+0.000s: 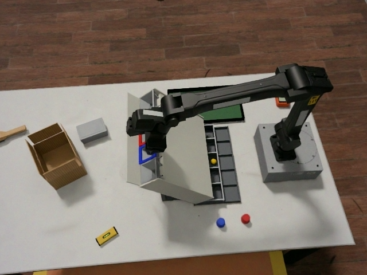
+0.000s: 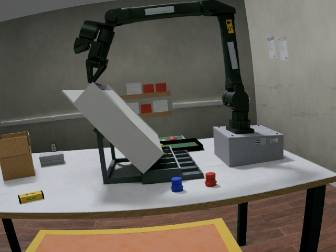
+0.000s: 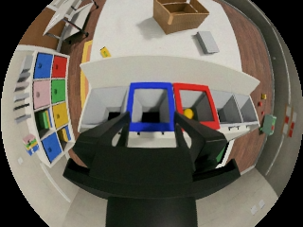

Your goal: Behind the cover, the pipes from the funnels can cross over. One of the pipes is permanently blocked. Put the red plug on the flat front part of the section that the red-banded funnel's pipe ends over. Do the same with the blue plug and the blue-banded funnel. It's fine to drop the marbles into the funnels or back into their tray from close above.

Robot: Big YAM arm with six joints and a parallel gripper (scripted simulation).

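Note:
My gripper point(image 2: 92, 77) is open and empty, just above the blue-banded funnel point(image 3: 151, 108) at the top of the slanted white cover point(image 1: 186, 156); it also shows in the wrist view point(image 3: 151, 131). The red-banded funnel point(image 3: 197, 106) is beside it, with a yellow marble point(image 3: 188, 113) in its mouth. Another yellow marble point(image 1: 213, 161) lies in the middle section of the dark catch tray point(image 1: 221, 164). The blue plug point(image 1: 220, 222) and the red plug point(image 1: 245, 218) stand on the table in front of the catch tray, and both also show in the side view, blue plug point(image 2: 176, 184) and red plug point(image 2: 210, 179).
The green marble tray point(image 1: 225, 113) lies behind the cover. A cardboard box point(image 1: 54, 155), a grey block point(image 1: 92, 129) and a yellow level point(image 1: 106, 235) are on the left. The arm's grey base point(image 1: 289, 153) stands at the right.

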